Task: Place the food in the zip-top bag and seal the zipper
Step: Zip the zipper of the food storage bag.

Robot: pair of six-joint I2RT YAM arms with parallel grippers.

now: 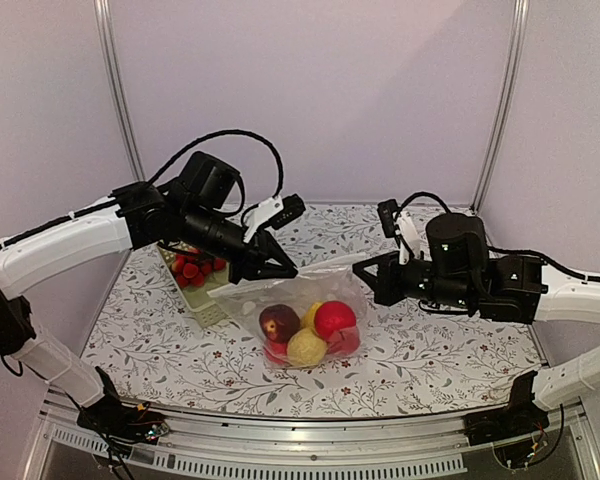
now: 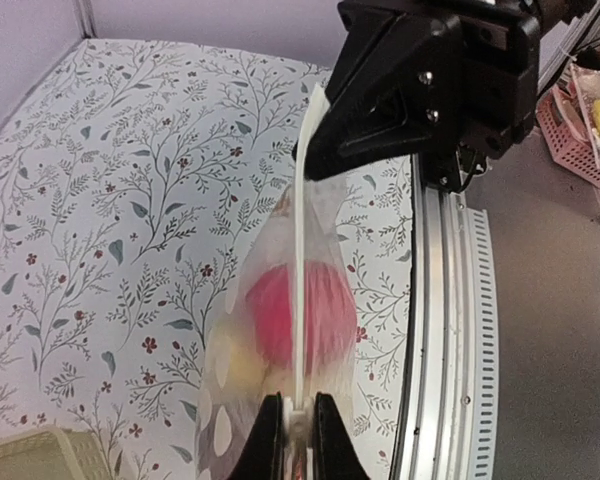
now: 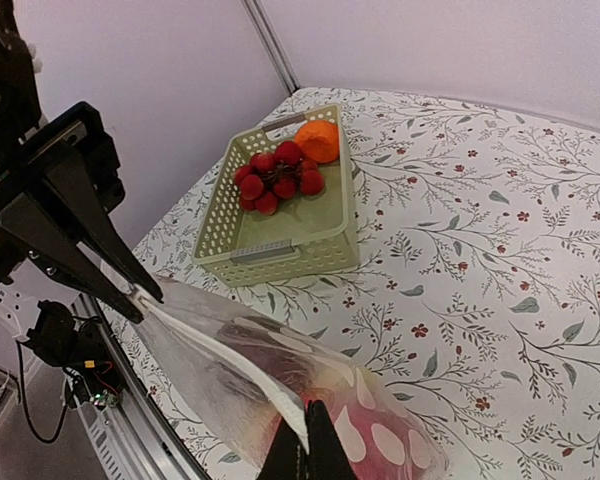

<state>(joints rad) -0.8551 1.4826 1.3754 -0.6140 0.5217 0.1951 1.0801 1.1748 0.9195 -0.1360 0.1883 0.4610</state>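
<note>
The clear zip-top bag (image 1: 280,297) hangs between both grippers just above the table centre. Inside it is the food: a red fruit (image 1: 335,318), a dark maroon one (image 1: 278,322) and yellow ones (image 1: 306,347). My left gripper (image 1: 283,271) is shut on the middle of the whitish zipper strip (image 2: 299,270), which shows pinched between its jaws in the left wrist view (image 2: 298,425). My right gripper (image 1: 361,268) is shut on the right end of the zipper (image 3: 215,352), which meets its jaws in the right wrist view (image 3: 307,448). The strip runs taut and looks pressed together between them.
A pale green perforated basket (image 1: 208,308) stands at the back left behind the left gripper, holding small red berries (image 3: 275,175) and an orange fruit (image 3: 318,141). The table's metal front rail (image 2: 450,330) lies close to the bag. A pink basket (image 2: 580,135) sits off the table.
</note>
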